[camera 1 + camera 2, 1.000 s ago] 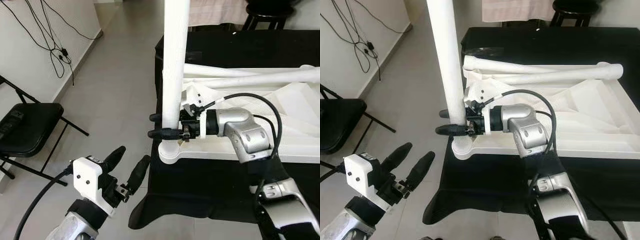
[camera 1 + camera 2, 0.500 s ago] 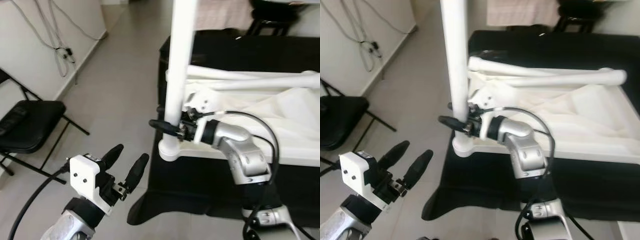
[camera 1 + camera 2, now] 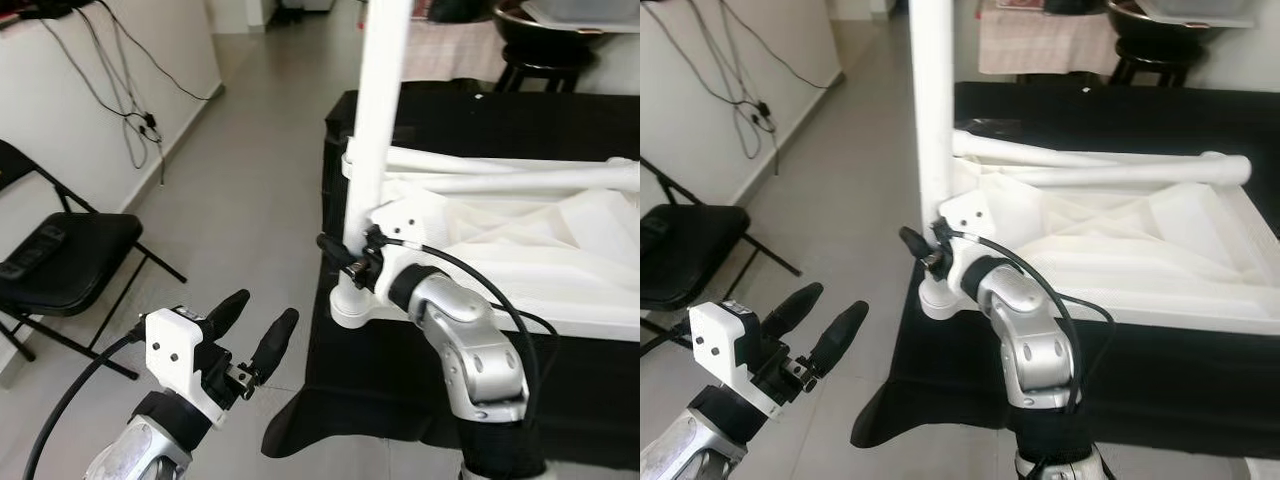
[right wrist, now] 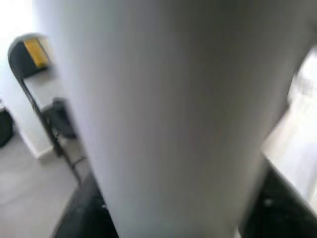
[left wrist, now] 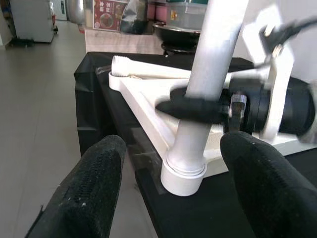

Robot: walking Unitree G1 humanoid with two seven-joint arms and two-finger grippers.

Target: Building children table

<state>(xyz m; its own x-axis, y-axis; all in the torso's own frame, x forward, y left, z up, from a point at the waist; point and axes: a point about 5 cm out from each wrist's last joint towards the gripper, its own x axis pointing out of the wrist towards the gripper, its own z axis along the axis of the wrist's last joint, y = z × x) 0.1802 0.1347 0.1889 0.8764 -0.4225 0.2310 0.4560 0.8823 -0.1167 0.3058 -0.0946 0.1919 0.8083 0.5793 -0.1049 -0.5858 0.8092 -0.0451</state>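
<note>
A smooth round white leg (image 3: 380, 130) stands straight up in the near left corner socket (image 3: 352, 306) of the upside-down white tabletop (image 3: 1160, 290). The tabletop lies on a black cloth (image 3: 400, 380), with that corner right at the cloth's edge. The right gripper (image 3: 345, 257) has its black fingers closed around the leg, low down. The left gripper (image 3: 250, 330) hangs over bare grey floor (image 3: 240, 190) to the left, fingers spread apart and holding nothing. Two more white legs (image 3: 1110, 165) lie along the far side. A black folding chair (image 3: 60, 265) stands far left.
</note>
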